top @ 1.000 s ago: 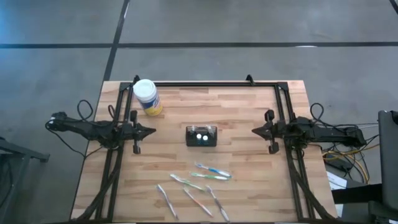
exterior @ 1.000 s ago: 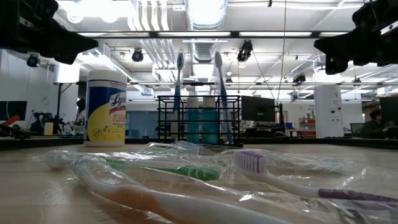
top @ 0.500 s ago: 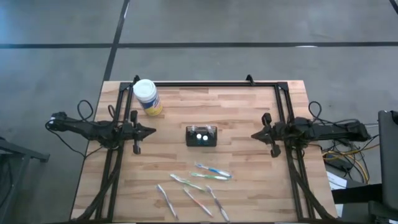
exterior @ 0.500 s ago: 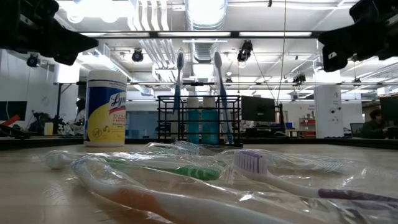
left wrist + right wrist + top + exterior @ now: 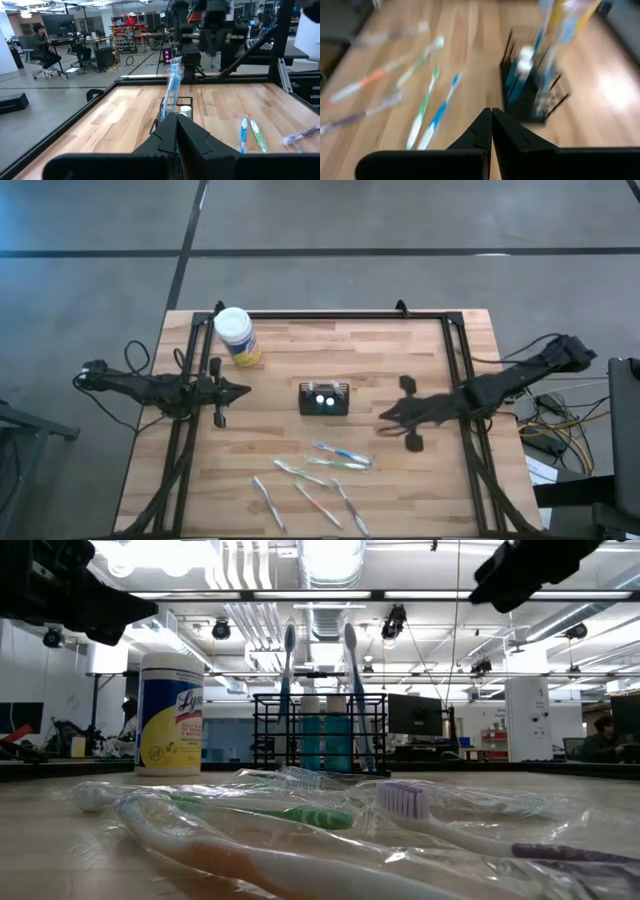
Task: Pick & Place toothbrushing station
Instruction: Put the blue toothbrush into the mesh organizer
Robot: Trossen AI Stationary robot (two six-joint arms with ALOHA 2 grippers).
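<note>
Early stage: we see the caddy (image 5: 325, 398) mid-bench w/ two brushes upright; six toothbrushes (image 5: 340, 457) lie near front edge. Right gripper (image 5: 385, 417) fingers together, empty, beside caddy; left gripper (image 5: 245, 390) likewise, at left edge.

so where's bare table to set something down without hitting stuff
Bare wood lies between the wipes jar and the black caddy, and along the far edge behind the caddy. The near middle is crowded with loose toothbrushes. The right gripper hangs over the patch right of the caddy.
</note>
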